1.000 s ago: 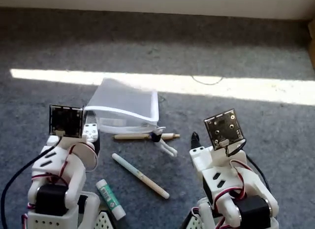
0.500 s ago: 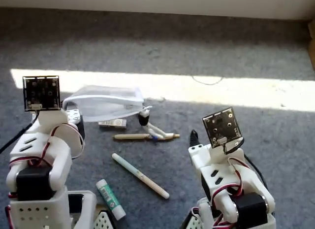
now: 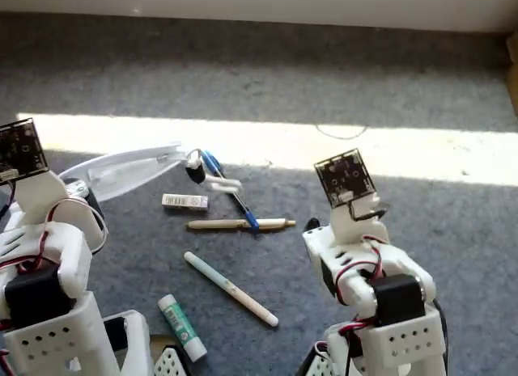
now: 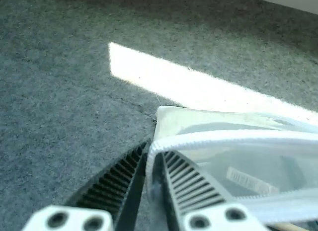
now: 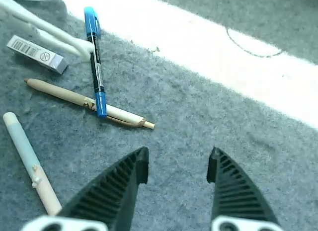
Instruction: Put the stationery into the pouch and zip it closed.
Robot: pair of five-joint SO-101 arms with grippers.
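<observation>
Evidently the left hand pinches the pouch at nine o'clock, holding it up for loading; the right hand hangs spread, empty.

Pretty standard build: the left arm and right arm are white printed shells with chunky black servos at the joints and thin red, black and white wires looping between segments. Each wrist has a square black circuit board speckled with tiny bright dots. The bases have rows of little round holes. The left end effector and right end effector have black ribbed fingers on white mounts with dark screw holes.
</observation>
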